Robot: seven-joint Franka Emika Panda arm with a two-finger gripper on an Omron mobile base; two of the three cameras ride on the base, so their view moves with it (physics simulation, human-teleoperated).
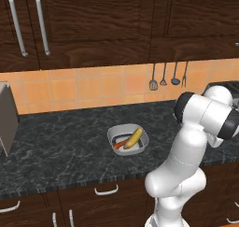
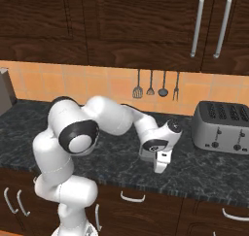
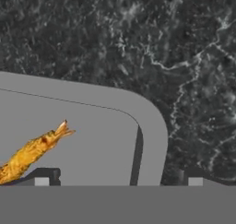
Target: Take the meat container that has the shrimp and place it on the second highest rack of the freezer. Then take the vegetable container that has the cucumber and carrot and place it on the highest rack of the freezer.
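Even, soft rendered light, no single source evident. Worktop (image 1: 60,142) dark marble, no glare. White arm (image 2: 104,116) shades smoothly, darker on undersides; no visible shadow on the worktop below the gripper (image 2: 160,164). Toaster (image 2: 221,128), right of the arm, has dull sheen. Hand view: shrimp (image 3: 32,151) w/ coarse, slightly blurred texture; tray rim (image 3: 147,121) flat grey. No edge distortion.

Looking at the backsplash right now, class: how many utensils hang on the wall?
4. They hang in a row on the tiled backsplash above the counter: a slotted spatula, a small turner, a ladle and a fork, to the left of the toaster.
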